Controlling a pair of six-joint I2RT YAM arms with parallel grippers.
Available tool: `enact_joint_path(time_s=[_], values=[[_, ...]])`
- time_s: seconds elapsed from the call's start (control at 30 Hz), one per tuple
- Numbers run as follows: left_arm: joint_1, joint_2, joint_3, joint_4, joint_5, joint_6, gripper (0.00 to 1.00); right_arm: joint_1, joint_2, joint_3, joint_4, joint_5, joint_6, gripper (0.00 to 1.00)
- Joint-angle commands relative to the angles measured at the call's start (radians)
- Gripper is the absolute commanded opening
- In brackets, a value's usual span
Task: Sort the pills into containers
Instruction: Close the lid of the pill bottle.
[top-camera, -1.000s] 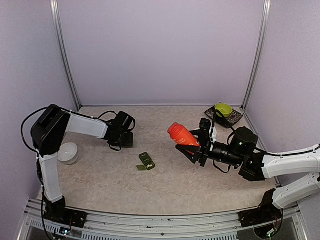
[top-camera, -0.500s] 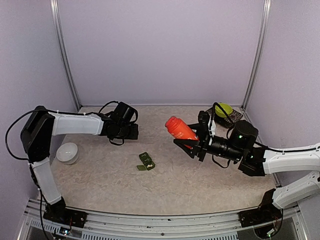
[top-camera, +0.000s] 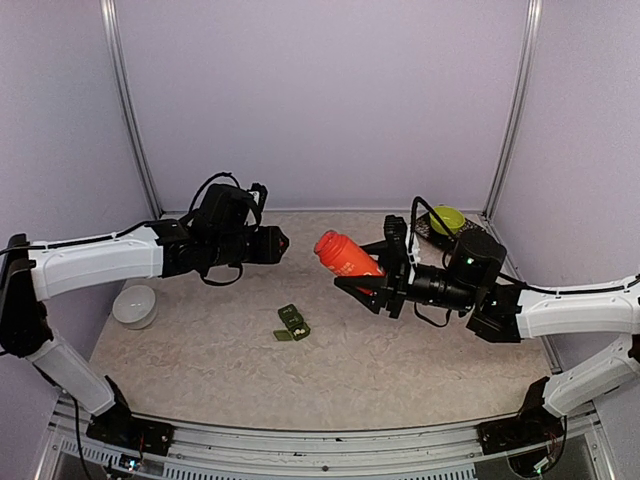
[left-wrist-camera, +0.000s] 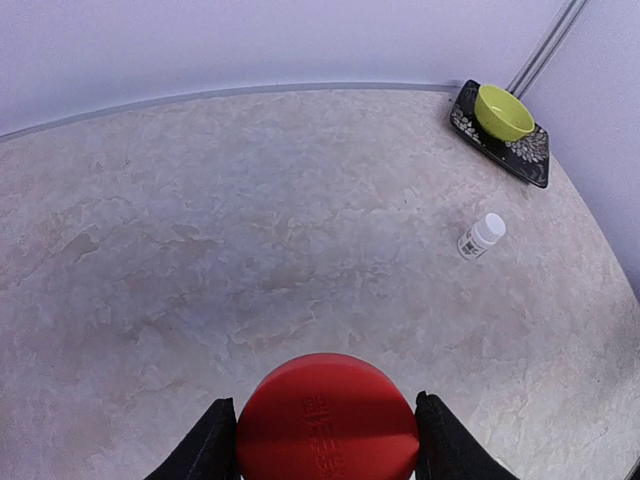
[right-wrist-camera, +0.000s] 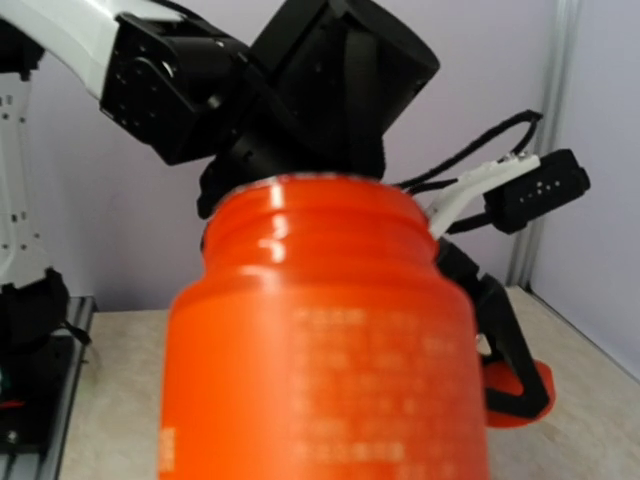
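When you look down from the top external view, your left fingers (top-camera: 272, 244) are clamped on a small red cap (top-camera: 284, 240), held up over the tabletop (top-camera: 200, 370) and pointing toward the right arm. Your right fingers (top-camera: 375, 295) grip an orange bottle (top-camera: 345, 256) round its lower body, tilted so its neck faces the cap. Cap and neck are near each other but apart. The containers (top-camera: 292, 323), the dark green strip, lie on the tabletop nearer the front edge, between the two arms and touched by neither. One lid is up. A white rounded dish (top-camera: 135, 305) sits at the left side beside the left arm, and a yellow-green bowl (top-camera: 447, 218) sits in the far right corner. Through the left wrist camera you see the red cap (left-wrist-camera: 327, 425) at the bottom middle with a black finger (left-wrist-camera: 205, 450) pressed against each side. Beyond it the yellow-green bowl (left-wrist-camera: 503, 111) stands on a dark patterned tray (left-wrist-camera: 530, 165) in the far corner. A small white bottle (left-wrist-camera: 481, 236) rests on the tabletop (left-wrist-camera: 200, 220) near the tray. Through the right wrist camera the orange bottle (right-wrist-camera: 320, 360) fills most of the picture, its threaded neck bare and uncapped, with the left arm's black wrist (right-wrist-camera: 340, 80) close behind it. The bottle hides your own fingers here.
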Motion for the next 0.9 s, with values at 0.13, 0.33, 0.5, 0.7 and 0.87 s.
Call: enact_joint_path(time_s=[0.13,0.33,0.5,0.7,0.87], values=[[-0.071,-0.089,-0.036,0.053,0.024,0.035,0.53,-0.007,-0.002,0.055,0.009,-0.101,0.034,0.00],[-0.119,-0.136,-0.040,0.070,0.015,0.046,0.53,-0.008,-0.014,0.050,-0.006,-0.137,0.051,0.01],[-0.154,-0.178,-0.052,0.092,0.018,0.045,0.52,-0.007,-0.018,0.031,0.007,-0.159,0.069,0.01],[-0.181,-0.249,-0.098,0.143,0.051,0.041,0.49,-0.007,0.001,0.043,0.003,-0.188,0.082,0.01],[-0.189,-0.292,-0.127,0.181,0.079,0.043,0.50,-0.008,-0.008,0.017,0.030,-0.202,0.104,0.01]])
